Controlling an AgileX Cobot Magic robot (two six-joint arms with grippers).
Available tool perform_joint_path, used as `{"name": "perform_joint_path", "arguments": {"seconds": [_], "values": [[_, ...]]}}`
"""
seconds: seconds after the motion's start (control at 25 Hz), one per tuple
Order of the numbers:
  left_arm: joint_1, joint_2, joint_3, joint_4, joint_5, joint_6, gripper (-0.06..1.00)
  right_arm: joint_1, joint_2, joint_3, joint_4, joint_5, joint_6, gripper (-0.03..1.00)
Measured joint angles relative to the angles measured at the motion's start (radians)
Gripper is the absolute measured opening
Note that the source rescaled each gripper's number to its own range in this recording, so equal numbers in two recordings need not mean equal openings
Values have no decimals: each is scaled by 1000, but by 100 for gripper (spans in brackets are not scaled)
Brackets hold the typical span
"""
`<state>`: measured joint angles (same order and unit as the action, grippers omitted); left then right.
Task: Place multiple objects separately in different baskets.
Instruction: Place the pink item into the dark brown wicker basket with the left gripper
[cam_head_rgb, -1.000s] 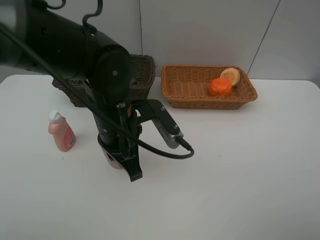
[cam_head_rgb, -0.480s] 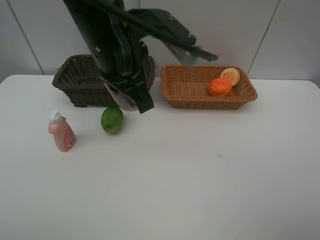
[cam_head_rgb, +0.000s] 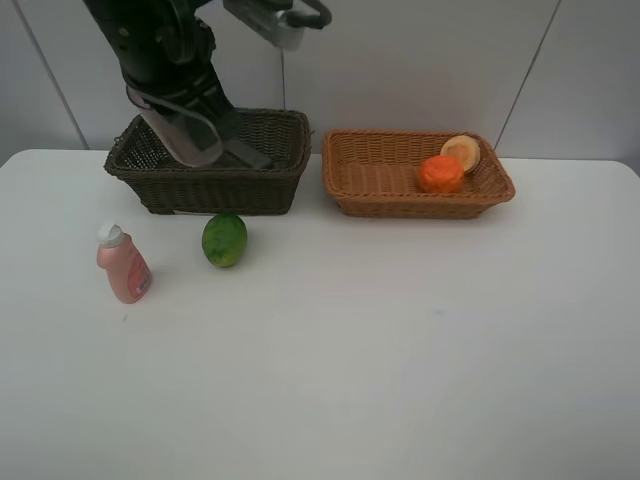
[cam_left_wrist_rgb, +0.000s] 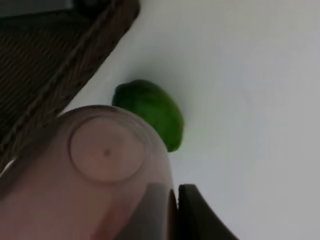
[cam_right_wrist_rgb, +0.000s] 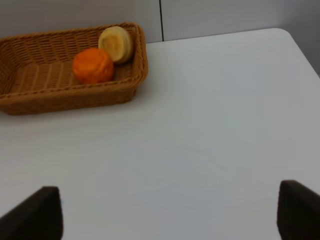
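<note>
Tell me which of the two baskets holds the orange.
The shallow light-tan basket on the right, not the deep dark-brown basket. The orange lies at its right end beside a pale yellowish fruit.

Deep basket (cam_head_rgb: 200, 190) dark brown weave; shallow basket (cam_head_rgb: 400, 206) orange-tan weave. Fruit (cam_head_rgb: 224, 240) green, bottle (cam_head_rgb: 125, 270) pink with white cap, cup (cam_head_rgb: 182, 135) translucent mauve
</note>
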<state>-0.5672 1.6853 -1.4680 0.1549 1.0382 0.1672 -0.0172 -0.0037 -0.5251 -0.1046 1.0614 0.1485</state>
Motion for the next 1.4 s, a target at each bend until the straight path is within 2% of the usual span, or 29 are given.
{"name": "perform_joint_path", "arguments": {"seconds": [0.28,0.44,0.76,1.2,1.4], "values": [[208,0,0,-6,-110,0,0,0,0,0,0,0,0,94],[289,0,0,-59,-172,0,0,0,0,0,0,0,0,94],[312,18,-1,-78,-287,8,0,0,0,0,0,0,0,94],[320,234,-1,-75,-504,12,0,0,0,0,0,0,0,94],[348,317,-2,-75,-535,-16,0,0,0,0,0,0,0,94]]}}
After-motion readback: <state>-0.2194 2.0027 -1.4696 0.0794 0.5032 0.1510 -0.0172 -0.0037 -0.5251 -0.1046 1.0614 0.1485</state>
